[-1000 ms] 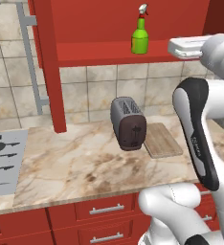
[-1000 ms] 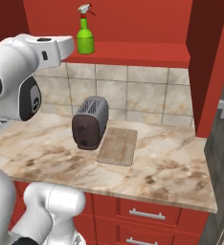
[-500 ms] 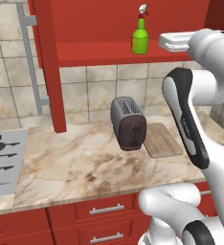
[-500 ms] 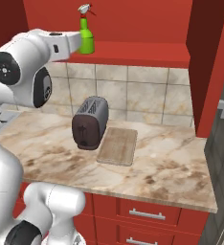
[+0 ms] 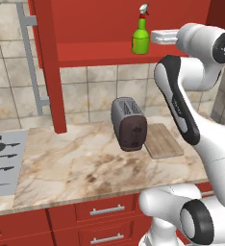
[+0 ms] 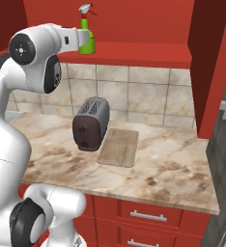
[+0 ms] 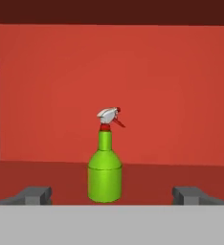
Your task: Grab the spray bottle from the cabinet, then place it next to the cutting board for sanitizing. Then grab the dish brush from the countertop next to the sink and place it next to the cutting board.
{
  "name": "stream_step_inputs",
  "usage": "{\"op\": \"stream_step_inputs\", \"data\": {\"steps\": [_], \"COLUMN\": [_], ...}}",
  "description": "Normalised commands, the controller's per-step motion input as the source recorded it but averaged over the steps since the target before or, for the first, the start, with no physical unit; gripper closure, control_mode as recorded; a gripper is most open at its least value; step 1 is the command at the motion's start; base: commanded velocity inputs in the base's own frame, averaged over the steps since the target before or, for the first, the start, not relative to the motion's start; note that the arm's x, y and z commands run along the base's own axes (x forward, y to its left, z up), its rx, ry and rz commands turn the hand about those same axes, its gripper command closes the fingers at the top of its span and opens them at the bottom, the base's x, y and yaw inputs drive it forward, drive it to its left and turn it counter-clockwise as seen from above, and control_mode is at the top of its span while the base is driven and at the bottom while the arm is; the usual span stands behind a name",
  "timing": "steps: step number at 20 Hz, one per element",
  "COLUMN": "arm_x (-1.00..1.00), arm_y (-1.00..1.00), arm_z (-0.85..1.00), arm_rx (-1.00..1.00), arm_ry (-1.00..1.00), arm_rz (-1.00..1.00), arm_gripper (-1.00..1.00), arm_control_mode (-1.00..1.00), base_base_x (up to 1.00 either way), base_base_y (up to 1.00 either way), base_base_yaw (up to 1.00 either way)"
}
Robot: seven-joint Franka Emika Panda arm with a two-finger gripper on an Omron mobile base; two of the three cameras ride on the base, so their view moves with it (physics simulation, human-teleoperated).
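while the spray bottle (image 7: 105,174) stands up straight on the red shelf of the cabinet (image 5: 100,50), the gripper (image 7: 111,194) looks right at it. in the hand view the bottle sits at 12 o'clock from the gripper, dead in the middle between the two dark fingertips (image 7: 35,194). the tips are wide apart and nothing is in them yet. the bottle is near but not touched, with shelf showing on both sides of it.

the bottle's long way goes up and down, with the white nozzle and red tip on top. the fingers stand one on each side, so i think a straight push forward would put the fat green part between them.

in the left base view the bottle (image 5: 141,38) is on the shelf and the white hand is just beside it at 3 o'clock. in the right base view the bottle (image 6: 86,37) is at 3 o'clock from the hand. the arm is lifted high and bent at the elbow, with the hand held level at shelf height.

down below, the cutting board (image 5: 162,141) lies flat on the countertop (image 5: 76,168), just beside the toaster (image 5: 129,124).
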Motion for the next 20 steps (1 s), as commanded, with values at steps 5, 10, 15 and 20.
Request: {"op": "stream_step_inputs", "data": {"steps": [5, 10, 15, 20], "arm_x": [0.22, 0.4, 0.5, 0.48], "arm_y": [0.1, 0.04, 0.0, 0.16], "arm_z": [0.06, 0.06, 0.0, 0.0], "arm_rx": [0.0, 0.0, 0.0, 0.0], "arm_ry": [0.02, 0.01, 0.04, 0.0], "arm_rz": [0.0, 0.0, 0.0, 0.0], "arm_gripper": [-1.0, -1.0, -1.0, -1.0], "arm_control_mode": [-1.0, -1.0, -1.0, -1.0], "base_base_x": [0.0, 0.0, 0.0, 0.0], "base_base_y": [0.0, 0.0, 0.0, 0.0], "base_base_yaw": [0.0, 0.0, 0.0, 0.0]}}
